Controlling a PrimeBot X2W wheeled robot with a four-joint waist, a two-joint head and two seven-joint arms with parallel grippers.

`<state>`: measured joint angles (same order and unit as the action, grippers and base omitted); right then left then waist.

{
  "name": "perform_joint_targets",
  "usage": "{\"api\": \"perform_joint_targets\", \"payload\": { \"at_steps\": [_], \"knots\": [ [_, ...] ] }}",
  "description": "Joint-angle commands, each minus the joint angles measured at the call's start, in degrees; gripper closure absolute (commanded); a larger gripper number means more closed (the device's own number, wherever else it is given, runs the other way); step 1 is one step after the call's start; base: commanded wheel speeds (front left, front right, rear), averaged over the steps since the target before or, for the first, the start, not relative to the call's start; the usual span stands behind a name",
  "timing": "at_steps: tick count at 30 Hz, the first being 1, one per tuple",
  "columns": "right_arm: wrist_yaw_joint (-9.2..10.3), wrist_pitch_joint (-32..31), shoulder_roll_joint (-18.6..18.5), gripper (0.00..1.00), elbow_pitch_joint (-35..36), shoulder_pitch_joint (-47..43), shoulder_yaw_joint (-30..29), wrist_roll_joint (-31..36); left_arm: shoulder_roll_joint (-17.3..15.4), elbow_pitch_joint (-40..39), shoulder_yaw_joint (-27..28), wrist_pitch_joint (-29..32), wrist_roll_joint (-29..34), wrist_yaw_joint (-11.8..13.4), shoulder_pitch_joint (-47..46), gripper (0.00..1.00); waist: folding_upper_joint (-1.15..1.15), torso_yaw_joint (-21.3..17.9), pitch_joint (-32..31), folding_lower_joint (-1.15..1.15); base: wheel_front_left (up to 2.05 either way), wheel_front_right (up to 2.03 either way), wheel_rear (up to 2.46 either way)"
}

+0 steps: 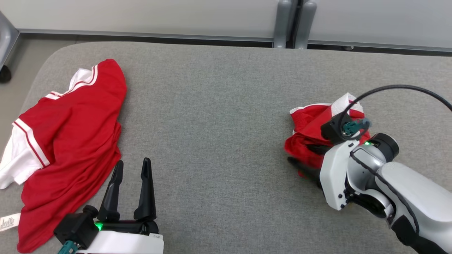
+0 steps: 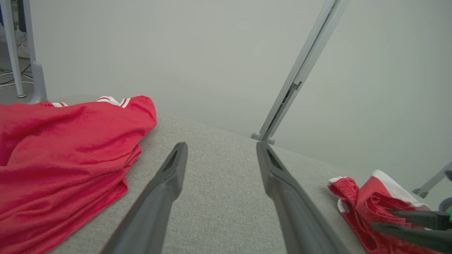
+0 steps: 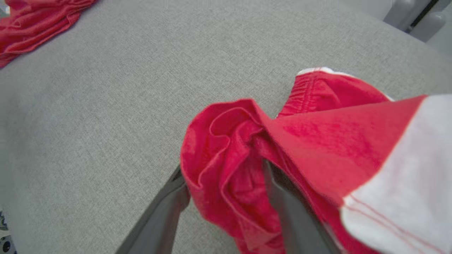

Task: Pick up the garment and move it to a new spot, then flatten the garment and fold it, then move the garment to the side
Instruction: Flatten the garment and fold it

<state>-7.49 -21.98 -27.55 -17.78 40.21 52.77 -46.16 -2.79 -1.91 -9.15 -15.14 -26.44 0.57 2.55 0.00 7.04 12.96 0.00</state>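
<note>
In the head view, a grey fabric-covered table [image 1: 212, 106] is filling most of the scene. The red shorts [image 1: 310, 123] are lying crumpled at about 3 o'clock, white panels showing along their far edge. The right gripper [image 1: 300, 153] is reaching into this bundle from 4 o'clock, its dark fingers sitting apart with red cloth between them, not clamped. A black cable [image 1: 406, 88] is arching over that wrist. At 9 o'clock a red jersey [image 1: 70, 134] with white striped trim is lying spread and rumpled, well apart from the shorts. The left gripper [image 1: 133, 162] is hovering at 7 o'clock just beside the jersey's hem, fingers released and pointing toward 12 o'clock, holding nothing.

In the left wrist view, the left gripper [image 2: 221, 146] is showing its two fingers parted over the bare table [image 2: 219, 197]. The red jersey [image 2: 63, 151] is lying at 9 o'clock, and the red shorts [image 2: 356, 201] at 4 o'clock, where the right gripper [image 2: 381, 218] is poking into them.

In the right wrist view, the right gripper [image 3: 224, 173] is straddling a twisted fold of the red shorts [image 3: 317, 134] – one finger lying outside the fold on the table [image 3: 106, 106], the other draped by cloth. A gathered waistband is showing at 1 o'clock, a white panel at 4 o'clock. The red jersey [image 3: 31, 24] is peeking in at 10 o'clock.
</note>
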Motion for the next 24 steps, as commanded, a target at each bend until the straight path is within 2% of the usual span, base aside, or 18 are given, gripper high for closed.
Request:
{"api": "perform_joint_targets", "payload": {
  "at_steps": [1,6,11,13,15,18,21,24],
  "knots": [
    [-0.01,1.7,-0.8,0.0,1.6,-1.4,-0.4,0.5,-0.2,0.1,0.5,0.0,0.0,0.1,0.3,0.0,0.0,-0.8,-0.8,0.0,0.0,0.0,0.0],
    [-0.01,5.4,-3.1,0.0,7.3,-6.0,-2.7,1.8,-0.2,0.0,2.3,0.0,0.8,0.2,1.4,0.0,0.0,-2.7,-2.8,0.0,0.0,0.0,0.0],
    [-0.01,10.7,-5.3,0.0,11.6,-12.4,-8.0,4.0,-0.2,-0.1,3.6,0.0,1.2,-0.1,2.6,0.0,0.0,-4.2,-5.0,0.0,0.0,0.0,0.0],
    [-0.01,14.5,-5.8,0.0,12.9,-16.3,-12.0,6.1,-0.2,-0.3,4.2,0.0,1.8,-0.3,3.2,0.0,0.0,-4.9,-5.8,0.0,0.0,0.0,0.0],
    [-0.01,18.7,-5.2,0.0,13.3,-20.7,-16.4,7.7,-0.2,-0.3,4.9,0.0,2.3,-0.5,3.9,0.0,0.0,-5.6,-6.7,0.0,0.0,0.0,0.0],
    [-0.01,25.5,-4.2,0.0,11.4,-26.2,-23.2,13.8,-0.2,0.0,5.9,0.0,3.0,-0.8,4.9,0.0,0.0,-6.5,-8.0,0.0,0.0,0.0,0.0],
    [-0.01,32.7,-1.1,0.0,8.0,-31.1,-29.5,19.5,-0.2,0.2,6.7,0.0,3.8,-1.5,5.2,0.0,0.0,-7.1,-8.9,0.0,0.0,0.0,0.0],
    [-0.01,36.5,1.7,0.0,5.6,-33.6,-34.0,26.0,-0.2,0.6,7.4,0.0,4.5,-2.3,5.8,0.0,0.0,-7.5,-9.8,0.0,0.0,0.0,0.0]
  ]
}}
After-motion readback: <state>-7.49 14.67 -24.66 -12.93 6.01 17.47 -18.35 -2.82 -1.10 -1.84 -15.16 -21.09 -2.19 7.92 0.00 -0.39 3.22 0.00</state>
